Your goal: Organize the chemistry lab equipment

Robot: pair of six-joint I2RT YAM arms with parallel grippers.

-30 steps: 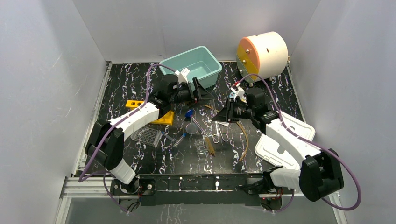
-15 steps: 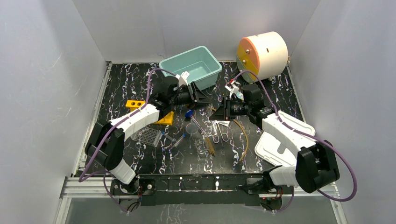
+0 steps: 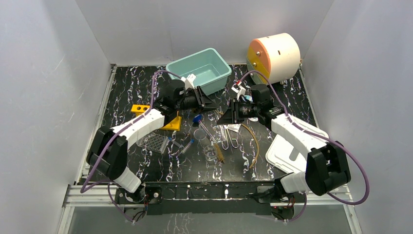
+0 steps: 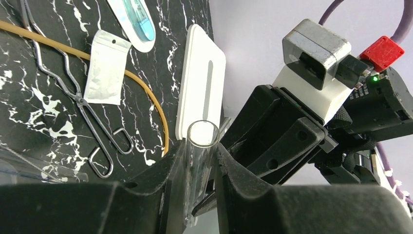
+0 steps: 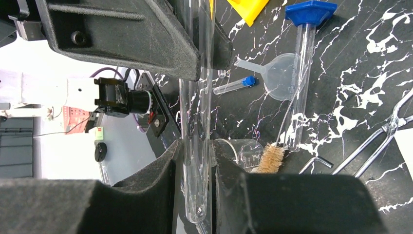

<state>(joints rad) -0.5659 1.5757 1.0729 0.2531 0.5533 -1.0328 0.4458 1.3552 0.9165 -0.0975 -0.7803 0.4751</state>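
Midair above table point(image 3: 126, 85) centre, clear test tube point(image 4: 202, 139) lies lengthwise 12-to-6 o'clock, bridging both claws: left gripper point(image 4: 199, 153) pinches it from 9, right gripper point(image 5: 197, 148) from 3. Equally near.

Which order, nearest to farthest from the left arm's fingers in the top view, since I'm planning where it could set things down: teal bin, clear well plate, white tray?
From the left arm's fingers:
1. teal bin, just behind them at the back of the table.
2. clear well plate, front left, beside the left arm.
3. white tray, front right, partly under the right arm.
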